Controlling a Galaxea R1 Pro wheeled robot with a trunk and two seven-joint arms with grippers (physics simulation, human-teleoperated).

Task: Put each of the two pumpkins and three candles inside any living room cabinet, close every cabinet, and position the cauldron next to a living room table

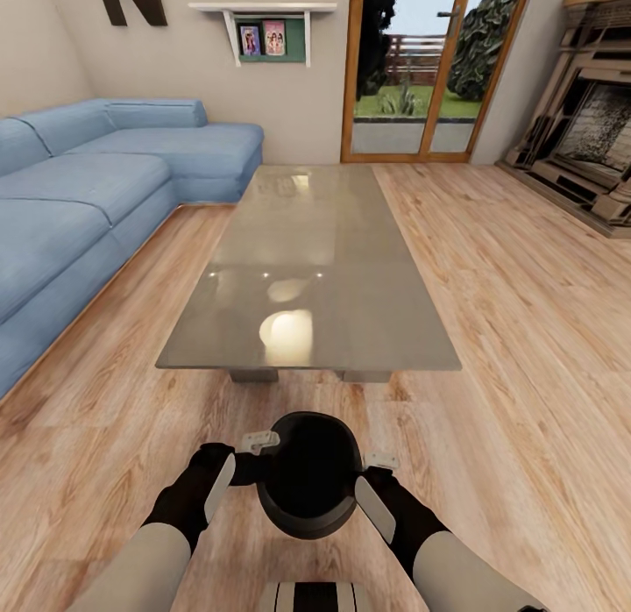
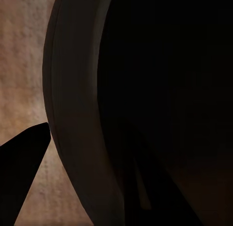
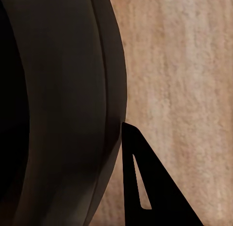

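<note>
smooth round black cauldron (image 1: pixel 308 487) clamped at its rim by left gripper (image 1: pixel 260 441) and right gripper (image 1: pixel 379 462), near grey glass table (image 1: pixel 386 331); wrist views show grainy wooden floor (image 3: pixel 184 80).

Living room, non-task stuff
Blue sectional sofa (image 1: pixel 96 200) left on wood floor (image 1: pixel 526 331); white wall shelf (image 1: pixel 263 9) with two photos (image 1: pixel 262 39); wood-framed glass door (image 1: pixel 429 68) to garden; ornate fireplace surround (image 1: pixel 587 138) far right.

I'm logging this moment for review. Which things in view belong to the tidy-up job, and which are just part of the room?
Job: cauldron, held between left gripper and right gripper; glass table.
Room only: blue sofa, fireplace, wall shelf, glass door.
</note>
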